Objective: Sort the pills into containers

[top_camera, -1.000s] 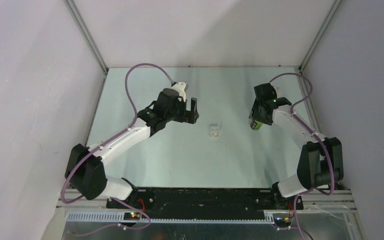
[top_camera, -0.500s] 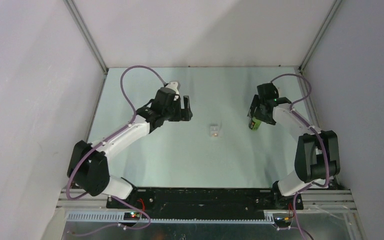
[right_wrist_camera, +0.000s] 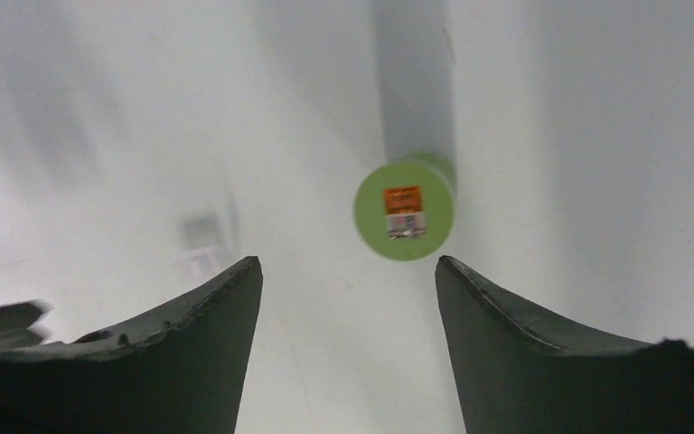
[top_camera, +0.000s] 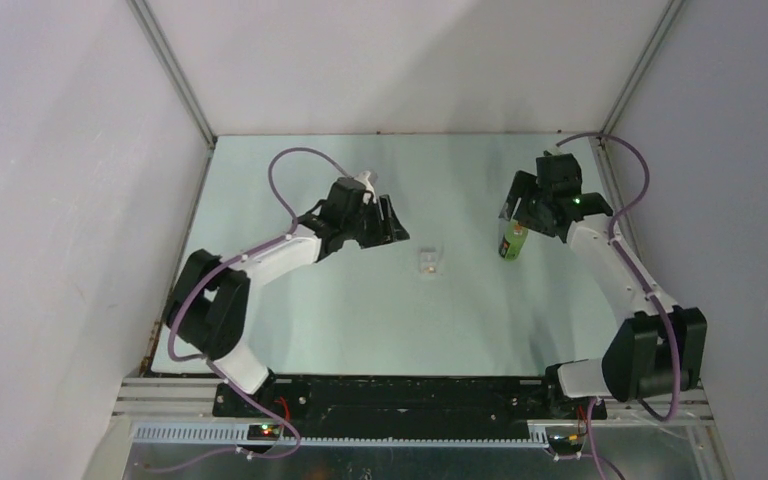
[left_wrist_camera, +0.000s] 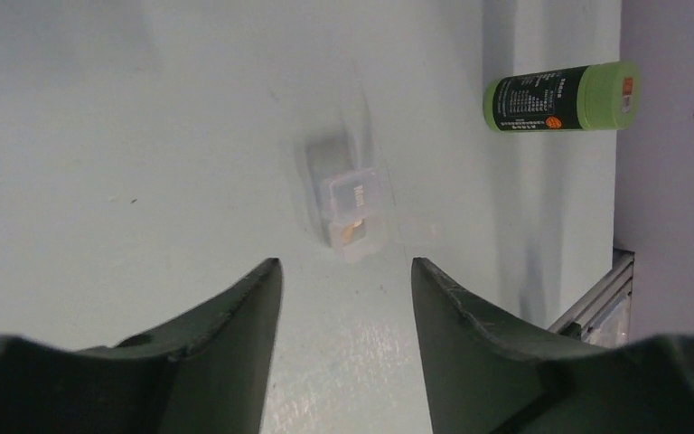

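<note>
The left wall [top_camera: 80, 220] meets the bench [top_camera: 360, 320] along a straight seam, and a strip of bare bench lies between that seam and the left arm. The left gripper [left_wrist_camera: 345, 271] hangs over the bench left of centre. Its jaws are partly apart, with nothing between them and only bench surface showing in the gap.

Just beyond it, near the middle of the bench, sits the small clear container [left_wrist_camera: 351, 206], its two joined compartments in a line running front to back. An orange pill [left_wrist_camera: 353, 231] lies in the compartment nearer the arm bases. What the farther one holds I cannot tell. Bare bench lies on every side of the container, widest on the side toward the arm bases, and it stands well apart from both grippers.

Further right the green bottle [top_camera: 511, 241] stands upright, cap up, closer to the right edge of the bench than to the middle. The right gripper [right_wrist_camera: 347, 262] hovers above and just behind it, its jaws spread wider than the cap and touching nothing. Beyond it the right wall [top_camera: 730, 220] closes that side, leaving a narrow strip of bench at its foot.
</note>
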